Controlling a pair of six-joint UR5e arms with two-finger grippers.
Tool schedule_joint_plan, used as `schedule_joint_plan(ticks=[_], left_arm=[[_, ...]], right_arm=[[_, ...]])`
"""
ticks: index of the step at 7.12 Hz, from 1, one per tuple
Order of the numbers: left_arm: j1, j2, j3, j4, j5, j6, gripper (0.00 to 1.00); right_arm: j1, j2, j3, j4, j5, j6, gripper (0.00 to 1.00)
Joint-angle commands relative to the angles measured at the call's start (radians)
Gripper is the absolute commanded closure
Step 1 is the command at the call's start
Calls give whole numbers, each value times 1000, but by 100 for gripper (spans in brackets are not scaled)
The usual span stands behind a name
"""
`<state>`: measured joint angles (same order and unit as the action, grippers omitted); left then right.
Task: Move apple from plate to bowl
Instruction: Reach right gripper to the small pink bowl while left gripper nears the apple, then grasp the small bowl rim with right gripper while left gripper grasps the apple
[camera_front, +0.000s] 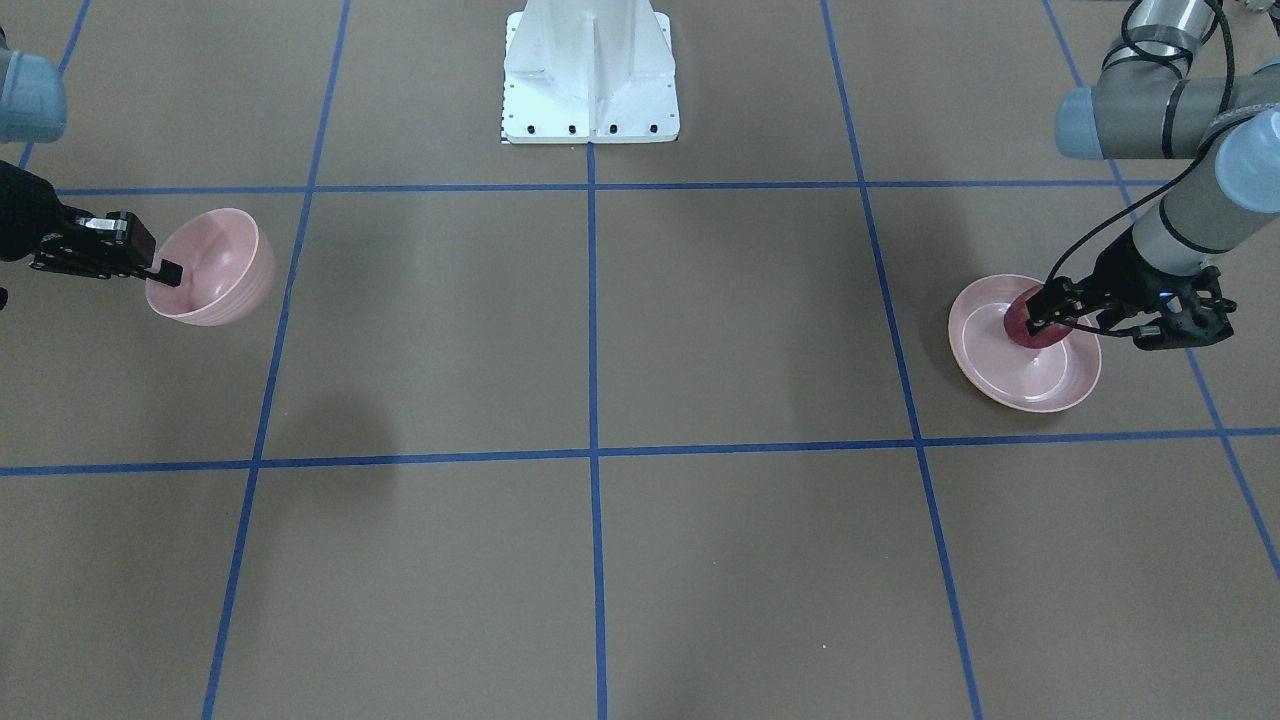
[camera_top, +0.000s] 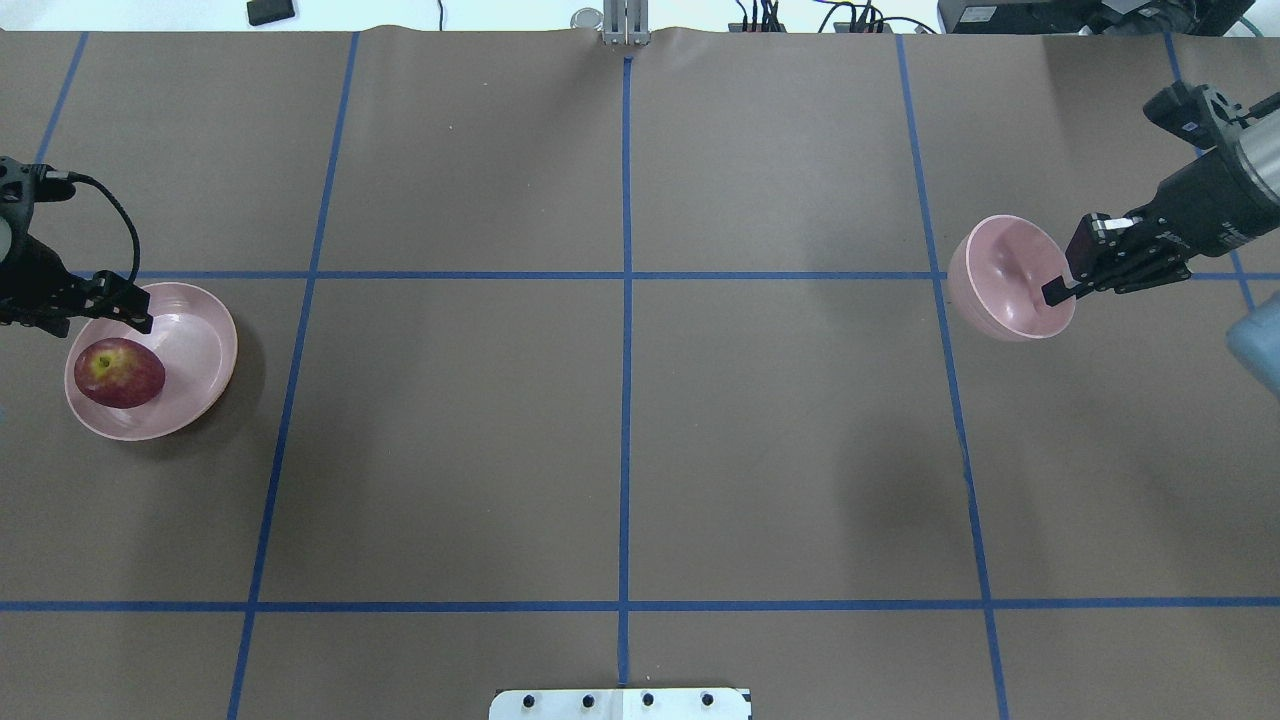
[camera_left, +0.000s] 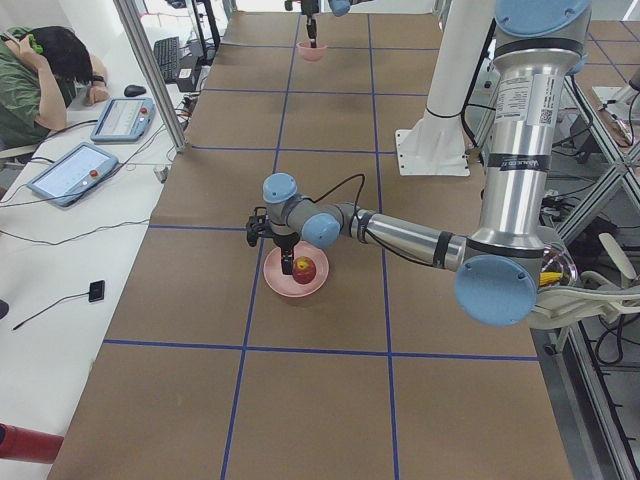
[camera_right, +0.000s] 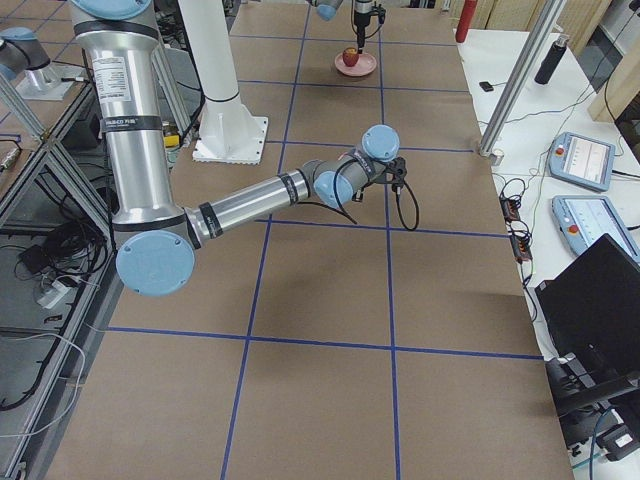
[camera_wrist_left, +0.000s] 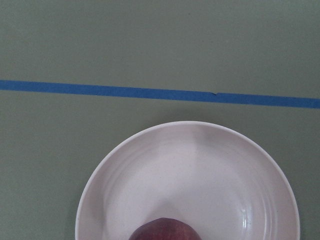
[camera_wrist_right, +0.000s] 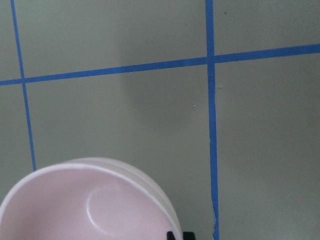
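The dark-red apple (camera_top: 118, 373) lies on the wide pink plate (camera_top: 190, 340) at the table's left end. My left gripper (camera_top: 135, 318) is open above the plate and holds nothing. In the front view the apple (camera_front: 1020, 322) sits on the plate (camera_front: 1030, 378) behind the left gripper (camera_front: 1040, 312). The left wrist view shows the plate (camera_wrist_left: 200, 170) and the top of the apple (camera_wrist_left: 165, 231). My right gripper (camera_top: 1055, 292) is shut on the rim of the deep pink bowl (camera_top: 1005, 275), tilted above the table's right end. The bowl (camera_wrist_right: 75, 205) looks empty.
The white robot base (camera_front: 590, 70) stands at the middle of the robot's side. Blue tape lines (camera_top: 626, 400) cross the brown table. An operator (camera_left: 40, 80) sits at a side desk with tablets beyond the table's far side.
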<state>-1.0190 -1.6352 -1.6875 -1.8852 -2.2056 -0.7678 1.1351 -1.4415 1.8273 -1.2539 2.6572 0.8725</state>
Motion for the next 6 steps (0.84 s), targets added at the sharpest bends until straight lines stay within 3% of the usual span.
schedule_joint_plan(ticks=[1, 6], left_arm=[[32, 2, 8, 0, 21, -1, 2], [60, 25, 25, -3, 40, 8, 2]], right_arm=[[0, 16, 3, -7, 0, 13, 100], [-11, 32, 3, -7, -12, 33, 100]])
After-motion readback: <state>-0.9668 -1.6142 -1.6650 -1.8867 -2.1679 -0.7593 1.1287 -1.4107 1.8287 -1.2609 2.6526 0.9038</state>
